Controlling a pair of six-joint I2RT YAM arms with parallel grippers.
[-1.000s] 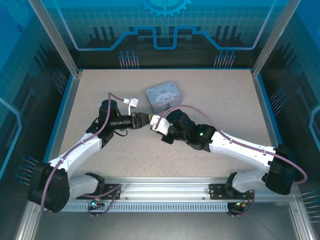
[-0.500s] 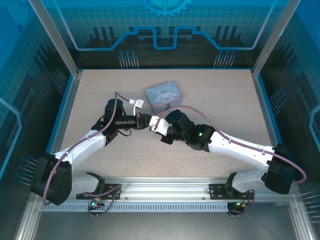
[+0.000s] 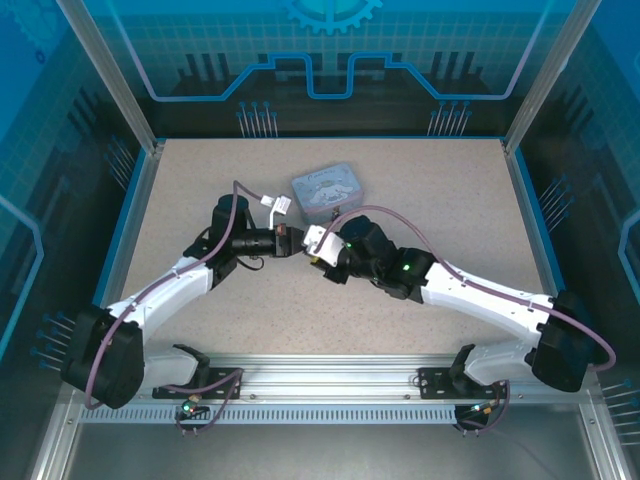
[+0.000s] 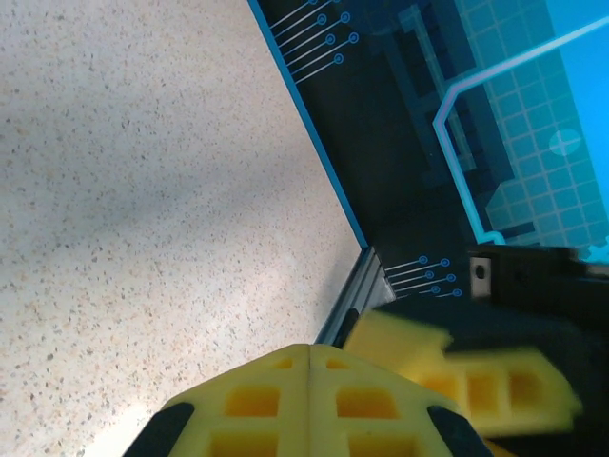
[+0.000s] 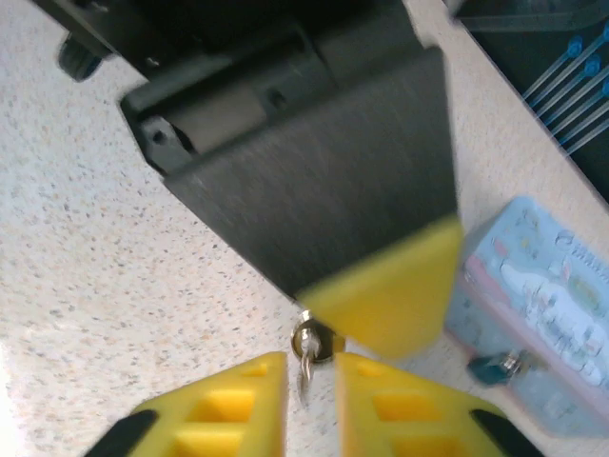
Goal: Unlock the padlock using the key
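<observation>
The small metal key [image 5: 306, 354] hangs blade-down, its round head tucked against the tip of my left gripper's yellow finger [image 5: 385, 290]. My left gripper [image 4: 310, 347] is shut, pads pressed together, and meets the right gripper above mid-table [image 3: 291, 241]. My right gripper [image 5: 310, 362] stands open just below it [image 3: 316, 252]. Its two yellow fingers flank the key blade with a gap on each side. The tiny teal padlock [image 5: 491, 367] hangs at the front of the pale blue tin [image 5: 538, 305], to the right of both grippers.
The cartoon-printed tin [image 3: 325, 191] sits on the speckled tabletop [image 3: 430, 200] just beyond the two grippers. Blue-lit walls and aluminium posts [image 3: 120, 95] enclose the table. The right gripper's yellow finger [image 4: 476, 381] lies close beside the left pads.
My left gripper has moved right up to the right gripper and shut at the key's head. My right gripper, shut before, has parted its fingers.
</observation>
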